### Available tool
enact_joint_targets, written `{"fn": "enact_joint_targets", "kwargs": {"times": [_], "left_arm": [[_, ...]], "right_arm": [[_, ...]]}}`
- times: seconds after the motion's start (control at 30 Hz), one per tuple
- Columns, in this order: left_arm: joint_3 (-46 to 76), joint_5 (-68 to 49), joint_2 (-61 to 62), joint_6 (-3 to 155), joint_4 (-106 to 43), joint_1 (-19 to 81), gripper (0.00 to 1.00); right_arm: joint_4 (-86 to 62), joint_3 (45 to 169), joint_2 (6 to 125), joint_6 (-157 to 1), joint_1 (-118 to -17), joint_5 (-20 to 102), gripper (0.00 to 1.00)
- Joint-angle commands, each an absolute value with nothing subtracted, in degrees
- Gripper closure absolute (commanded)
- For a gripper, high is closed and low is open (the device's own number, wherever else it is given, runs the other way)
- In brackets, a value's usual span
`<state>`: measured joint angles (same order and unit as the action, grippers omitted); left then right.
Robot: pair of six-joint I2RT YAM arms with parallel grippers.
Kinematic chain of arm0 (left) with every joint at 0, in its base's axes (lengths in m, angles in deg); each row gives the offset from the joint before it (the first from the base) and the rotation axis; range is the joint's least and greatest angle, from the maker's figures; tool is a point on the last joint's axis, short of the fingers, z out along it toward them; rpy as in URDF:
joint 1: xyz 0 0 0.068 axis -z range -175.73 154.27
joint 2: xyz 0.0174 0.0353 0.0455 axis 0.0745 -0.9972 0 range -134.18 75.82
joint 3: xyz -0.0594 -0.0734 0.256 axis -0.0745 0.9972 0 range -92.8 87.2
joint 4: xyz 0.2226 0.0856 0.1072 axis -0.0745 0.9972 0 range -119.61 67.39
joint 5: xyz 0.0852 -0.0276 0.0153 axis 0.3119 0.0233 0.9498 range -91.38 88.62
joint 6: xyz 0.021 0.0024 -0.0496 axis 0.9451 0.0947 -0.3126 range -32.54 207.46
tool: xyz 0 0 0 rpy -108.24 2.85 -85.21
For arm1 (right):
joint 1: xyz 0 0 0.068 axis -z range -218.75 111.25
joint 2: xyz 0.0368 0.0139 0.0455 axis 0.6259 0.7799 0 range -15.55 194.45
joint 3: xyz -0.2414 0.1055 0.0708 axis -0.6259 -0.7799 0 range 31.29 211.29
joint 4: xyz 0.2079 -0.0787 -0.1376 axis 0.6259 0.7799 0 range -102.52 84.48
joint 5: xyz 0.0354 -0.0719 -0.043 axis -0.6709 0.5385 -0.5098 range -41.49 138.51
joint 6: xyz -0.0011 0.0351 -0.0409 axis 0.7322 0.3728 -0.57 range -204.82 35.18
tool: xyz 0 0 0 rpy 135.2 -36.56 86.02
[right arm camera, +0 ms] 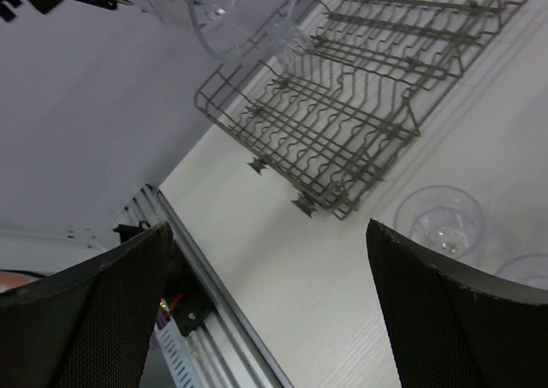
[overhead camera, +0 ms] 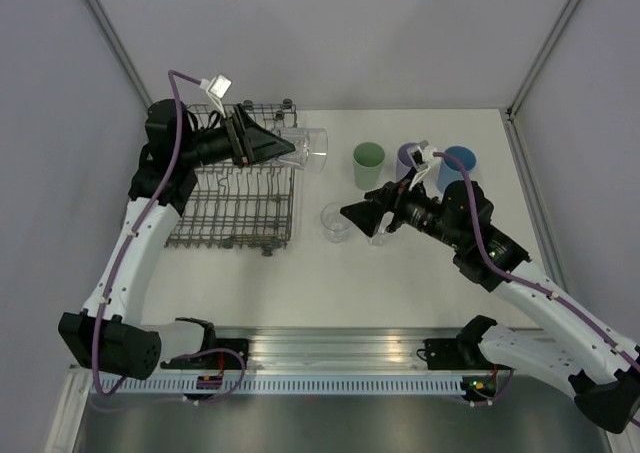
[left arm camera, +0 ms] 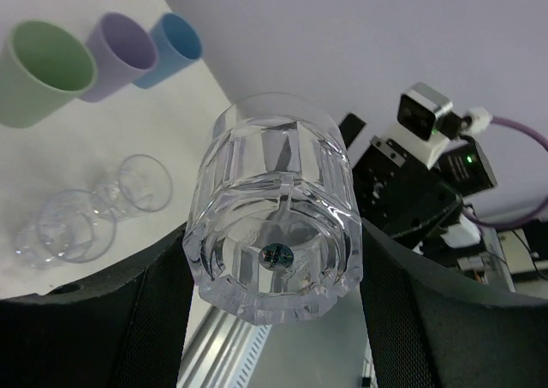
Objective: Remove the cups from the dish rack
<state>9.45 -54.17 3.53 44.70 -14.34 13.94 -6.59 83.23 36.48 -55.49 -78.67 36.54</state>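
Note:
My left gripper (overhead camera: 292, 149) is shut on a clear faceted cup (overhead camera: 310, 148) and holds it on its side in the air over the far right corner of the grey wire dish rack (overhead camera: 235, 201). In the left wrist view that cup (left arm camera: 274, 225) sits base-first between both fingers (left arm camera: 145, 311). Pale green (overhead camera: 368, 163), lavender (overhead camera: 407, 157) and blue (overhead camera: 460, 161) cups stand in a row right of the rack. A clear cup (overhead camera: 335, 221) stands nearer, and a second is partly hidden behind my open, empty right gripper (overhead camera: 362, 215), which hovers just right of it.
From the right wrist, the rack (right arm camera: 360, 105) shows bare tines, with two clear cups (right arm camera: 441, 221) on the table beside it. The aluminium rail (overhead camera: 330, 353) runs along the near table edge. Grey walls close in the back and sides.

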Motion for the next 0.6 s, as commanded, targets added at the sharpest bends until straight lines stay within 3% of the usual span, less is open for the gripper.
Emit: {"fn": "enact_joint_targets", "kwargs": {"times": [0.0, 0.17, 0.4, 0.53, 0.57], "left_arm": [[12.0, -61.3, 8.2, 37.0, -27.6, 16.2, 0.98], [17.7, -62.5, 12.0, 30.3, -36.4, 18.9, 0.98], [24.6, -62.7, 14.7, 22.8, -46.8, 21.2, 0.98], [25.4, -61.8, 15.5, 22.8, -47.2, 22.9, 0.98], [25.5, -61.8, 15.6, 22.9, -47.2, 23.4, 0.98]], "right_arm": [[-18.3, 85.6, 36.0, -50.2, -77.9, 26.4, 0.02], [-26.3, 85.6, 36.6, -45.8, -77.6, 18.8, 0.02], [-32.3, 88.4, 38.2, -43.3, -77.6, 15.0, 0.11], [-36.5, 89.5, 40.4, -39.7, -77.6, 12.3, 0.28], [-37.6, 89.8, 41.6, -39.1, -77.6, 11.6, 0.36]]}}
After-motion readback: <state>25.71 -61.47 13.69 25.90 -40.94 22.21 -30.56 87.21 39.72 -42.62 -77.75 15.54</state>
